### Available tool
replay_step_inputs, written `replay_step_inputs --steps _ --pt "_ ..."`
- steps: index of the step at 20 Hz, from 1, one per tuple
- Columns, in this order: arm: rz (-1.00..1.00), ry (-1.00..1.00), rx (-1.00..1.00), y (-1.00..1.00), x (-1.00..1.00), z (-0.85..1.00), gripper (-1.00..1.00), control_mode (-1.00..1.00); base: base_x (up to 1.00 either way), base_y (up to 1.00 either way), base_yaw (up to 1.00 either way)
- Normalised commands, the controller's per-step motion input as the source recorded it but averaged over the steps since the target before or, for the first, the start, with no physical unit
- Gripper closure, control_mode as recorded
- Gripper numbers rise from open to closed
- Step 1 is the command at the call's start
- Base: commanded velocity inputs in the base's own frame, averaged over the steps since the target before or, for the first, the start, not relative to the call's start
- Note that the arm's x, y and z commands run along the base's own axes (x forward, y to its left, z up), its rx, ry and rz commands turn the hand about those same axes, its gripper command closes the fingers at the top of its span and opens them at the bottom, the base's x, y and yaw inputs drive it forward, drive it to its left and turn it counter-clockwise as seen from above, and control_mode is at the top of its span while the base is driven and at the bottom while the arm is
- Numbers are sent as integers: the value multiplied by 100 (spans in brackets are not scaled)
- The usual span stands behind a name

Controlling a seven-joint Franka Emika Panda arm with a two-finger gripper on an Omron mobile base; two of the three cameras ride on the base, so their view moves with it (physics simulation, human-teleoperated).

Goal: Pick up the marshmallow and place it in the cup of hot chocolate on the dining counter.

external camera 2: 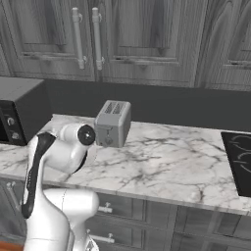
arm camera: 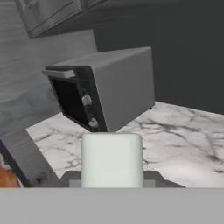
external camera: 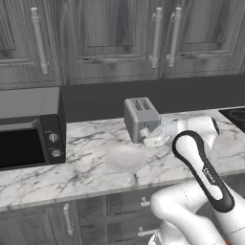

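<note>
Low in the hand view's centre, my fingers [arm camera: 112,181] are clamped on the marshmallow [arm camera: 112,159] — firmly held. I keep the grip tight and lift clear of the counter [arm camera: 175,135] before swinging away — mug not visible.

We see a rendered kitchen: grey wood cupboards [external camera: 110,33] above a marble surface [external camera 2: 166,162] carrying a toaster [external camera: 140,117], a microwave [external camera: 28,127], and a black hob [external camera 2: 240,162] at one end.

base views: flank arm, share toaster [external camera: 141,118] | hand view: near microwave [arm camera: 105,87]
</note>
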Motion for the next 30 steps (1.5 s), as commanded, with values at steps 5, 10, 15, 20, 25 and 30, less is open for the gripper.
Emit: replay_step_inputs --steps 5,10,15,20,25,30 --pt "35 -25 21 -8 -33 35 100 -100 0 0 0" --pt "33 -4 17 -19 6 10 100 -100 0 0 0" --pt "29 0 18 -19 0 0 100 -100 0 0 0" --pt "18 -4 15 -16 0 0 100 -100 0 0 0" --pt "3 -22 3 -7 -12 0 100 -100 0 0 0" --pt "-9 -21 0 0 -1 0 100 -100 0 0 0"
